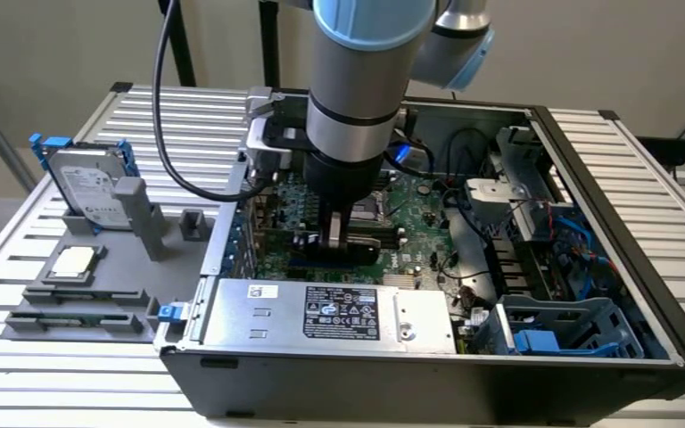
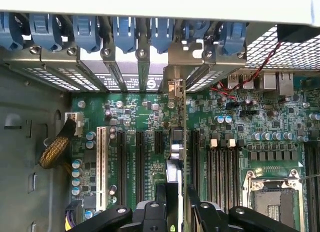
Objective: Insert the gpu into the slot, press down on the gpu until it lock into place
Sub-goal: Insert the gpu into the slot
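My gripper (image 2: pixel 179 208) is down inside the open computer case (image 1: pixel 438 379), over the green motherboard (image 2: pixel 235 142), and is shut on the gpu (image 2: pixel 177 142). The wrist view shows the black card edge-on, a thin upright strip running from my fingers (image 2: pixel 160 212) to its metal end bracket (image 2: pixel 175 86) at the case's rear panel. In the exterior view my gripper (image 1: pixel 336 234) holds the gpu (image 1: pixel 352 248) low against the board. The card stands between rows of black slots. It covers the blue slot; whether it is seated I cannot tell.
A silver power supply (image 1: pixel 331 312) lies along the case's near wall. The CPU socket (image 2: pixel 272 202) and memory slots (image 2: pixel 220 167) are beside the card, and a white slot (image 2: pixel 101 167) lies further off. Outside the case, on the exterior view's left, a hard drive (image 1: pixel 86 192) leans on a grey fixture (image 1: pixel 81 308).
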